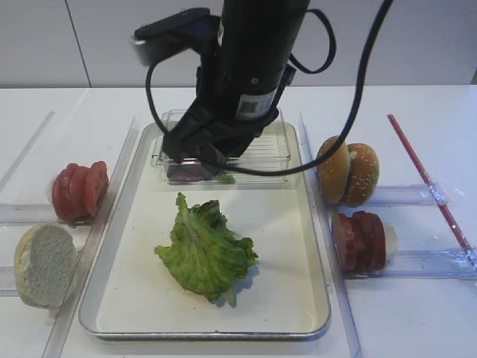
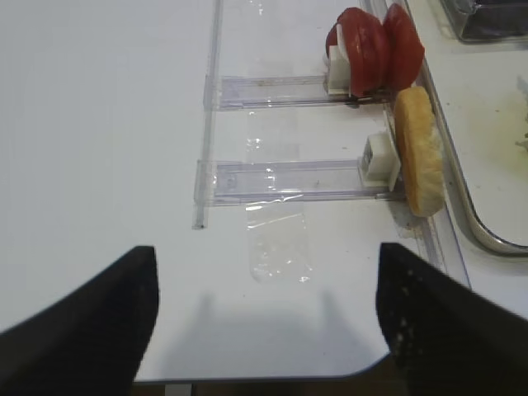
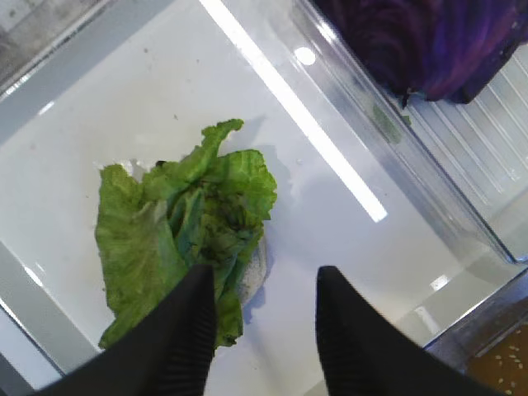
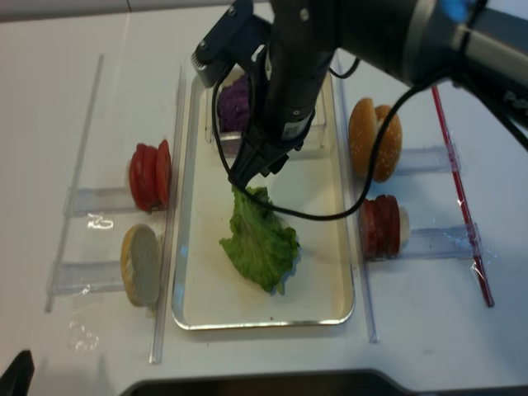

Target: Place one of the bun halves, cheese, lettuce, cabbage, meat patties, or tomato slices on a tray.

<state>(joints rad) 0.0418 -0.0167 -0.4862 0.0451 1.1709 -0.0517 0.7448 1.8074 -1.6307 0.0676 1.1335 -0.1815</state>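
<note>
- While the right gripper [image 3: 262,330] hangs over the tray [image 1: 313,224], its two dark fingers stand apart with nothing between them; both finger tips hang well above the lettuce [image 1: 205,250].
- Lettuce, a ruffled green leaf, lies on the cream floor of the tray, near its middle and a little toward the front edge; in the right wrist view a pale round shape shows just under its edge, too hidden to name.
- A clear plastic container [image 1: 276,153] rests at the tray's far end, and the dark purple cabbage [image 3: 429,41] sits inside it, partly hidden by the arm in the high views.
- Left of the tray, on the white worktop, tomato slices [image 1: 78,190] stand on edge in a clear holder; nearer the front edge, a pale bun half [image 1: 43,265] stands in another holder.
- Right of the tray, two sesame bun halves [image 1: 349,173] stand together, and nearer the front the reddish-brown meat patties [image 1: 359,240] stand in a row.
- The left gripper [image 2: 264,318] hovers over bare worktop well left of the tray, jaws wide apart and empty.
- A thin red strip [image 1: 428,183] lies along the worktop's right side.
</note>
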